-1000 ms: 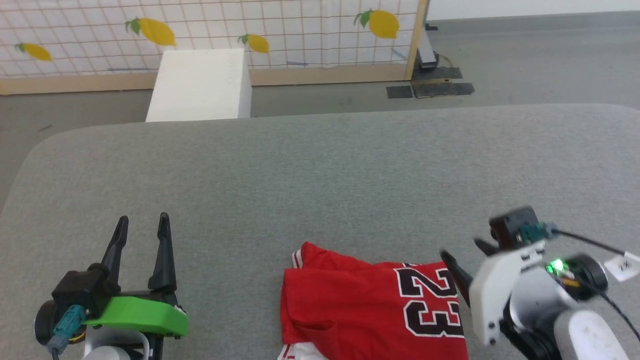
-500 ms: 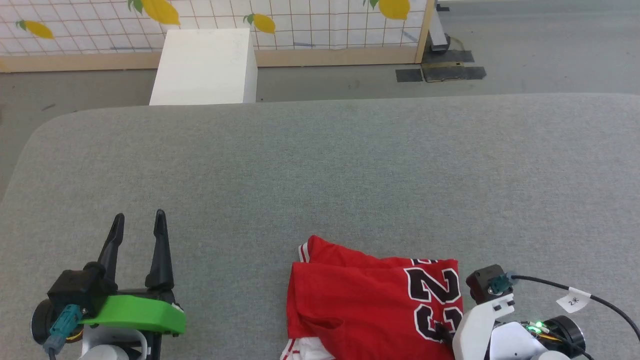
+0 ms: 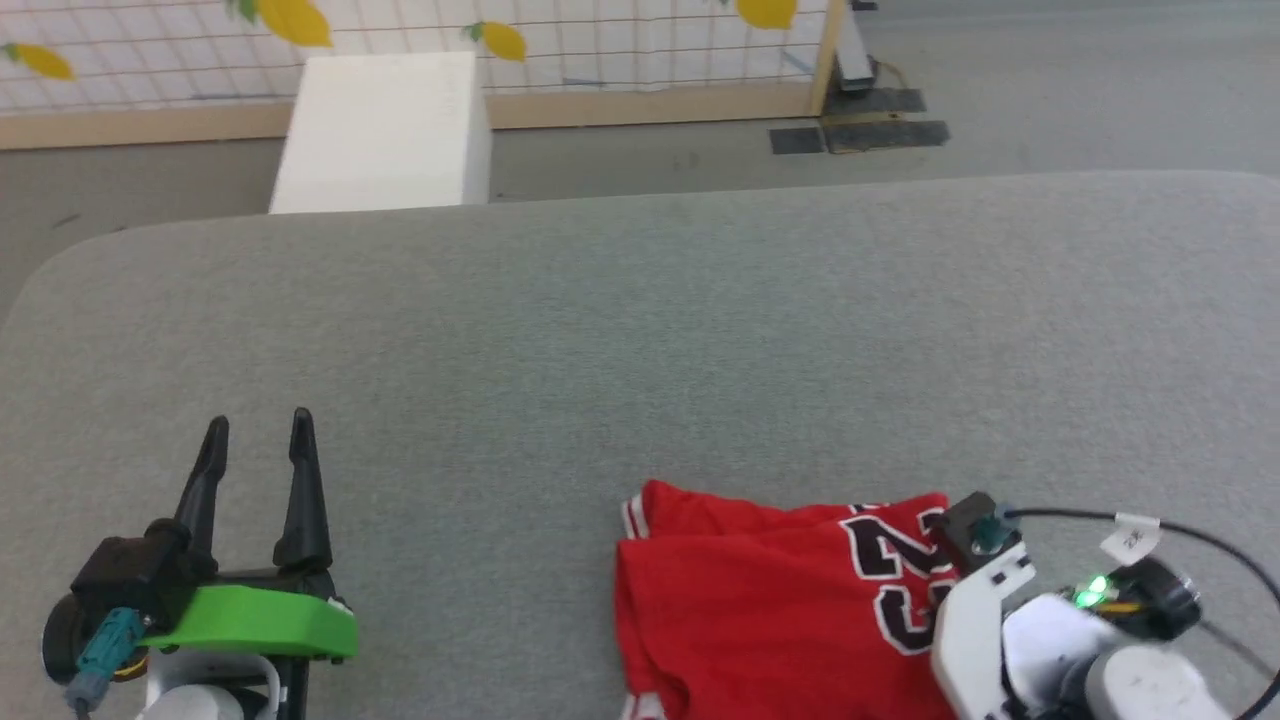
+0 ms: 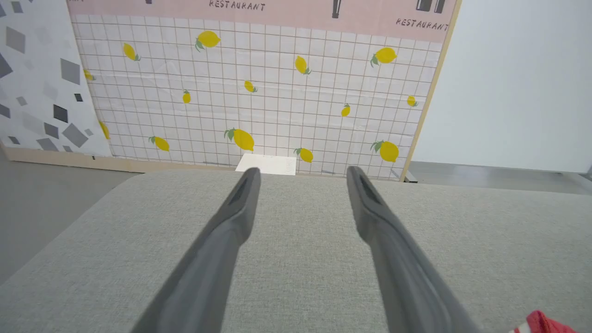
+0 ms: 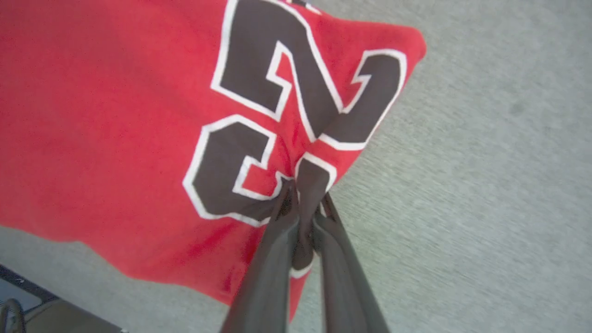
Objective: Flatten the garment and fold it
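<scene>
The garment [image 3: 760, 600], a red jersey with a black, white-outlined "23", lies folded at the near edge of the grey table [image 3: 640, 330]. In the right wrist view the garment [image 5: 115, 115] has a pinch of its printed edge caught between the two dark fingers of my right gripper [image 5: 305, 194], which is shut on it. In the head view that arm's white wrist sits over the shirt's right edge. My left gripper [image 3: 258, 432] stands open at the lower left, far from the shirt, with nothing between its fingers [image 4: 240, 203]. A red corner of the garment [image 4: 545, 323] shows at the left wrist view's bottom right.
A white box [image 3: 380, 135] stands on the floor beyond the table's far edge, before a lemon-patterned tiled panel [image 4: 259, 92]. Dark floor plates [image 3: 860, 130] lie at the panel's right end. The table's near edge shows at the right wrist view's lower left.
My right gripper has come down onto the shirt's right edge and closed on it. The head camera has shifted, so the whole picture moved. The left gripper has stayed open.
</scene>
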Controlling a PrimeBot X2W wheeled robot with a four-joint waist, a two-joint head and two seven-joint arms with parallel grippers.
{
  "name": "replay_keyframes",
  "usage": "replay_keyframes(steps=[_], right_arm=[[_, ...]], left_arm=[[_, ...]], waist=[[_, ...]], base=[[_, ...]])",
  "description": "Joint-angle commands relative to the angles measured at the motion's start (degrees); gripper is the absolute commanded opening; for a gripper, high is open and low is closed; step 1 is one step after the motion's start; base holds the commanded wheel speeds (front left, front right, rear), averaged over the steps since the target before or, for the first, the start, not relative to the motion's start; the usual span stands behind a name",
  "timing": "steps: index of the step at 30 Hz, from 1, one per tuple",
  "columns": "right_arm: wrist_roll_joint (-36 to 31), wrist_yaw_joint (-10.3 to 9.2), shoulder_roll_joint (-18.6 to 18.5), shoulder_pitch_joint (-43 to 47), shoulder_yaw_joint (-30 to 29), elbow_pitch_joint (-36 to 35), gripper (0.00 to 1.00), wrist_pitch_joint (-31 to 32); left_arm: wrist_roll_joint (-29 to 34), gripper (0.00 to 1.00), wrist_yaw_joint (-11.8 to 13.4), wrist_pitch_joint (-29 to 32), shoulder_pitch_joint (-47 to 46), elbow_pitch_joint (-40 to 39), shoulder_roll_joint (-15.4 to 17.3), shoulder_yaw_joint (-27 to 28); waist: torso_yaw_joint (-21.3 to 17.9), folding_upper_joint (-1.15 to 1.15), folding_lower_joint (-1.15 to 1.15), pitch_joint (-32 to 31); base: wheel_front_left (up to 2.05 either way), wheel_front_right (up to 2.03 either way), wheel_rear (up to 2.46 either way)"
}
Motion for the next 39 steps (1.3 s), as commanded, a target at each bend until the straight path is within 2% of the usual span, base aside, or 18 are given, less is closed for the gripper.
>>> replay_keyframes(steps=[1,8,12,16,20,25,32,39], right_arm=[[0.7,-0.11,-2.61,-2.27,1.19,-0.72,0.0,0.81],[3.69,-0.11,-11.17,-11.28,5.53,-0.22,0.0,0.36],[3.77,-0.11,-13.15,-15.44,5.13,2.71,0.0,-2.21],[3.12,-0.11,-13.58,-19.26,3.14,6.67,0.0,-5.53],[2.04,-0.11,-13.45,-22.21,0.27,10.95,0.0,-9.09],[-0.17,-0.11,-13.34,-24.43,-5.51,15.81,0.0,-13.32],[-5.01,-0.11,-12.3,-26.72,-18.25,22.15,0.0,-17.53],[-10.48,-0.11,-11.09,-29.24,-32.16,26.64,0.0,-20.58]], left_arm=[[0.57,1.0,-0.06,-0.27,-0.14,-0.46,-0.12,0.5],[0.67,1.0,-0.13,-0.27,-1.25,-1.71,0.58,2.89],[1.1,1.0,-0.04,-0.23,-1.93,-2.42,1.43,3.47],[1.41,1.0,0.41,0.59,-2.22,-4.22,2.86,4.38],[1.68,1.0,0.85,2.23,-2.48,-7.22,4.7,5.48],[2.4,1.0,1.19,5.03,-3.58,-11.74,7.28,6.41],[3.03,1.0,2.18,8.09,-3.8,-17.22,10.22,8.7],[2.74,1.0,2.61,9.46,-3.03,-19.8,11.65,10.28]], waist=[[-6.21,0.0,0.0,2.67],[-17.69,0.0,0.0,7.44],[-21.97,0.0,0.0,9.86],[-24.87,0.0,0.0,12.83],[-25.66,0.0,0.0,16.36],[-24.29,0.0,0.0,21.53],[-22.21,0.0,0.0,27.29],[-21.24,0.0,0.0,29.08]], base=[[0.0,0.0,0.0],[0.0,0.0,0.0],[0.0,0.0,0.0],[0.0,0.0,0.0],[0.0,0.0,0.0],[0.0,0.0,0.0],[0.0,0.0,0.0],[0.0,0.0,0.0]])
